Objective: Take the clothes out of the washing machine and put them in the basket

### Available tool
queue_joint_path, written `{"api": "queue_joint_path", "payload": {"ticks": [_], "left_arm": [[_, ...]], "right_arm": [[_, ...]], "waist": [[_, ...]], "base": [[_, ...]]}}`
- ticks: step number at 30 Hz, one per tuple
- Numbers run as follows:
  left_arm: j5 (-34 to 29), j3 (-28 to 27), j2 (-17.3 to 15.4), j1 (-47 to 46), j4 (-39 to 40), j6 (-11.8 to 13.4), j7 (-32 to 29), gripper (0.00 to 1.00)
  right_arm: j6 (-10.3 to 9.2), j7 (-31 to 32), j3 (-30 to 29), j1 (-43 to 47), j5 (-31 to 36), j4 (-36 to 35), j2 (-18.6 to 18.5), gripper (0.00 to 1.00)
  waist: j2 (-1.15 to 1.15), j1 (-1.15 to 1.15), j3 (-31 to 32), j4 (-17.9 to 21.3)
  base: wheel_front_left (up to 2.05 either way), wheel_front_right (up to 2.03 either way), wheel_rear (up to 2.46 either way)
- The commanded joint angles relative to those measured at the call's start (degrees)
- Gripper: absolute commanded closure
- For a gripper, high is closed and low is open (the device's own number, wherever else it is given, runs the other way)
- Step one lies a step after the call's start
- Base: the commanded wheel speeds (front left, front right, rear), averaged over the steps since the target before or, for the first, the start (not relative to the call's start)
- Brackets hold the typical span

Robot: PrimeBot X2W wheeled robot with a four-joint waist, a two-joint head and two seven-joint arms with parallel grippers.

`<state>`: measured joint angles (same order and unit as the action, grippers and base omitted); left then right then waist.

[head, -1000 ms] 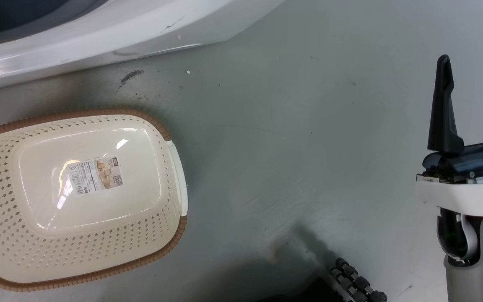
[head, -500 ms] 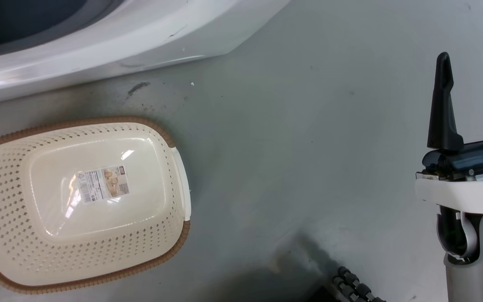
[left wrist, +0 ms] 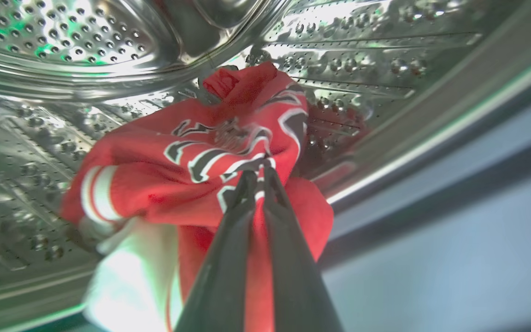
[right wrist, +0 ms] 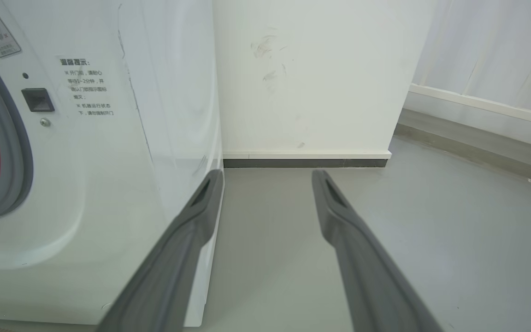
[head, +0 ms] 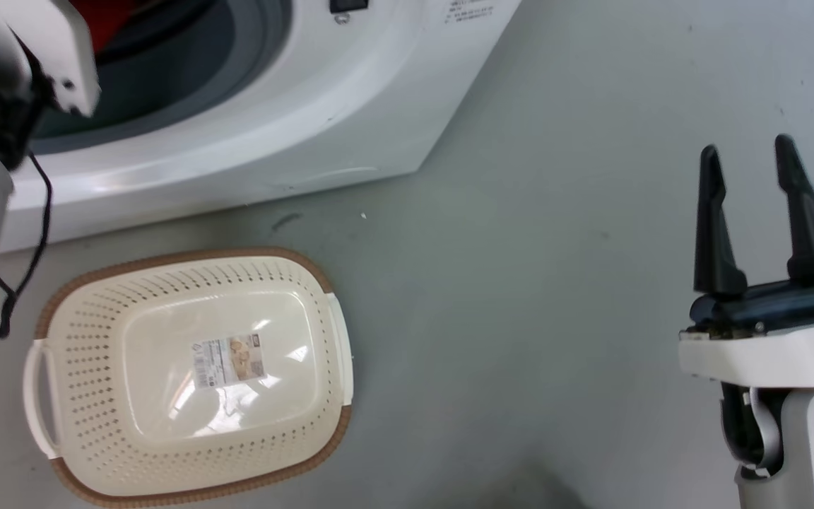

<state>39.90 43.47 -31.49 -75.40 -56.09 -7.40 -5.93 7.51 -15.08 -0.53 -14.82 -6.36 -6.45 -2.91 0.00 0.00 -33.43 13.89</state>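
Inside the steel drum [left wrist: 62,37] of the washing machine [head: 294,106], my left gripper [left wrist: 256,171] is shut on a fold of the clothes [left wrist: 168,180], red jersey fabric with black-and-white lettering and white striped trim. The fabric bunches around the fingers and hangs below them. A sliver of the red clothes [head: 107,18] shows in the porthole past my left wrist [head: 46,49]. The cream basket [head: 188,253] with a brown rim stands on the floor in front of the machine, nothing in it but a label. My right gripper [head: 747,147] is open over bare floor, far right of the basket.
A grey floor [head: 520,283] stretches between the basket and my right arm. A black cable [head: 36,233] dangles from my left arm beside the basket. To the right of the machine [right wrist: 109,161] are a white wall and a dark baseboard [right wrist: 302,163].
The head camera has tilted up, so the basket and right gripper sit lower in the picture. The machine's opening and my left arm have come into view at the upper left.
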Motion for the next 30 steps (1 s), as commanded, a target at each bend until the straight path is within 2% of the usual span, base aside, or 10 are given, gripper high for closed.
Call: {"api": "queue_joint_path", "payload": {"ticks": [1, 10, 17, 24, 30], "left_arm": [[0.5, 1.4, 0.6, 2.6, 0.3, 0.0, 2.1, 1.0], [4.0, 6.4, 2.3, 14.1, 2.7, 0.0, 11.2, 1.0], [4.3, 8.2, 3.4, 21.2, 4.7, 0.1, 15.5, 1.0], [4.2, 9.6, 3.9, 28.6, 10.7, 1.9, 17.9, 1.0], [4.7, 10.9, 2.4, 35.6, 19.0, 4.5, 17.9, 1.0]], "right_arm": [[-0.04, -0.1, 0.3, 1.4, 0.8, 0.6, 0.1, 0.0], [-0.05, -0.1, 0.7, 6.9, 3.1, 2.7, 0.0, 0.0], [-0.04, -0.1, 1.0, 10.5, 4.2, 3.7, 0.0, 0.0], [-0.05, -0.1, 1.4, 13.8, 4.4, 4.5, 0.1, 0.0], [-0.04, -0.1, 1.8, 15.9, 4.6, 5.2, 0.1, 0.0]], "waist": [[0.0, 0.0, 4.4, -2.3], [0.0, 0.0, 14.9, -5.9], [0.0, 0.0, 20.7, -8.2], [0.0, 0.0, 25.5, -9.7], [0.0, 0.0, 28.6, -10.1]], "base": [[0.0, 0.0, 0.0], [0.0, 0.0, 0.0], [0.0, 0.0, 0.0], [0.0, 0.0, 0.0], [0.0, 0.0, 0.0]]}}
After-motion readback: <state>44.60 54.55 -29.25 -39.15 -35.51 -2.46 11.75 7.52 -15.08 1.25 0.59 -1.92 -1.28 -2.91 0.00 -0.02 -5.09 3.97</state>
